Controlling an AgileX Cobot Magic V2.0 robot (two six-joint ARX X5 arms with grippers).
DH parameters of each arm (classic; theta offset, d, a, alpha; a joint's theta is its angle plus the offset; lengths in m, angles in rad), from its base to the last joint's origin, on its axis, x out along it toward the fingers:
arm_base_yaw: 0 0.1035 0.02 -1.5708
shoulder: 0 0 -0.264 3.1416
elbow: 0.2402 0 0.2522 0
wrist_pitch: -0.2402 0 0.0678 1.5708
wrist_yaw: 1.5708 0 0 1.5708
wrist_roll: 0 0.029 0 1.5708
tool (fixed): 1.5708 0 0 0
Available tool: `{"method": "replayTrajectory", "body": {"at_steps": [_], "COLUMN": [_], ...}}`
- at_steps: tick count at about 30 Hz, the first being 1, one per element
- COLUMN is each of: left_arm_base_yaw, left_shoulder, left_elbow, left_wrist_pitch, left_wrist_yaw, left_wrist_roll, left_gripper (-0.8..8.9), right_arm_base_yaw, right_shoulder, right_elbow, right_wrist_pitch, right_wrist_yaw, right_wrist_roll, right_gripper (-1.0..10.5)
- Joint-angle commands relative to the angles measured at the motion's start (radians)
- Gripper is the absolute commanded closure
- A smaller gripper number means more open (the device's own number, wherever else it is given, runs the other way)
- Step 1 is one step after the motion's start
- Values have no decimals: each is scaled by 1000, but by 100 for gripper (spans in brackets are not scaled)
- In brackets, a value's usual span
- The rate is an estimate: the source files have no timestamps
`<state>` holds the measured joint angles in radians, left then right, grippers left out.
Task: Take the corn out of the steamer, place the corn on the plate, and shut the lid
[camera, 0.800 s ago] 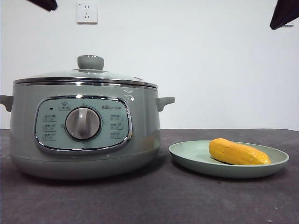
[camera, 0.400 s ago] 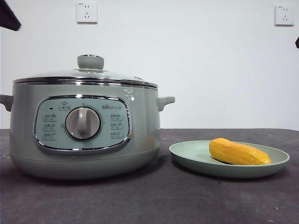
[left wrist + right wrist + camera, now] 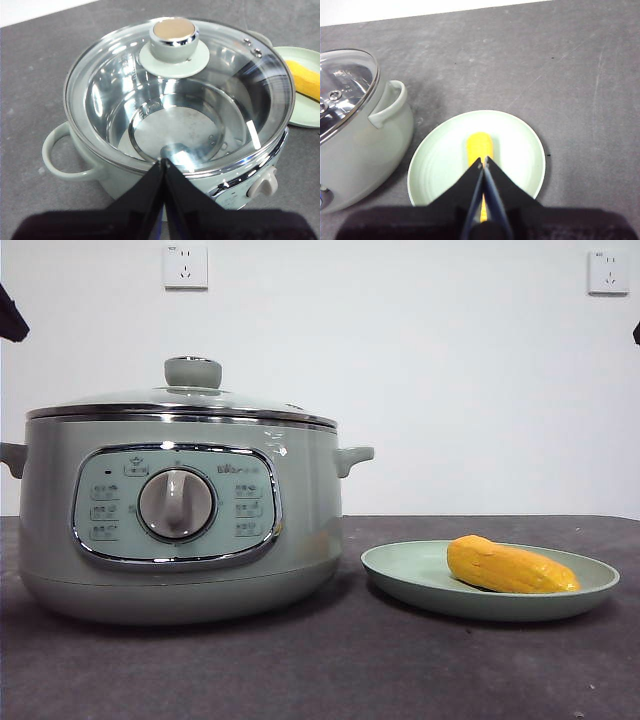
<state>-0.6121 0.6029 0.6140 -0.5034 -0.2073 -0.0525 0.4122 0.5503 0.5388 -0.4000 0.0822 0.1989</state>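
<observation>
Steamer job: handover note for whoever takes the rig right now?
Left gripper: shut, empty, above the steamer.
Right gripper: shut, empty, above the plate.
The corn lies on the plate, beside the steamer on the table. The lid sits on the steamer, knob up; no corn shows through the glass.
Done: corn out, plated, lid closed.
Left: nothing visible; both arms are clear of the things.

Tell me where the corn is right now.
In the front view the corn lies on the plate, right of the lidded steamer.
</observation>
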Motion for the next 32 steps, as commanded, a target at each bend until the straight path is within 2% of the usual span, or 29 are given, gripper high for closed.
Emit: {"method": "replayTrajectory", "body": {"at_steps": [1, 6, 8, 13, 22, 26, 32], "left_arm_base_yaw": [-4, -4, -4, 39, 308, 428, 520], "left_shoulder": [-3, -3, -12, -136, -351, -432, -507], "left_elbow": [-6, -6, -6, -6, -72, -199, -401], "left_wrist_pitch": [5, 0, -18, -46, 40, 124, 261], "left_wrist_yaw": [-2, -2, -6, -36, -20, 41, 101], "left_wrist_roll": [8, 13, 55, 80, 87, 87, 86], "left_gripper": [817, 817, 817, 817, 817, 817, 817], "right_arm_base_yaw": [2, 2, 2, 2, 2, 2, 2], "right_shoulder": [-1, -1, -1, -1, -1, -1, -1], "right_elbow": [-6, -6, -6, -6, -6, -6, -6], "right_wrist_pitch": [2, 2, 2, 2, 2, 2, 2], "right_wrist_yaw": [3, 3, 3, 3, 3, 3, 3], "right_wrist_roll": [10, 10, 10, 10, 10, 10, 10], "right_gripper": [946, 946, 946, 946, 946, 946, 946]}}
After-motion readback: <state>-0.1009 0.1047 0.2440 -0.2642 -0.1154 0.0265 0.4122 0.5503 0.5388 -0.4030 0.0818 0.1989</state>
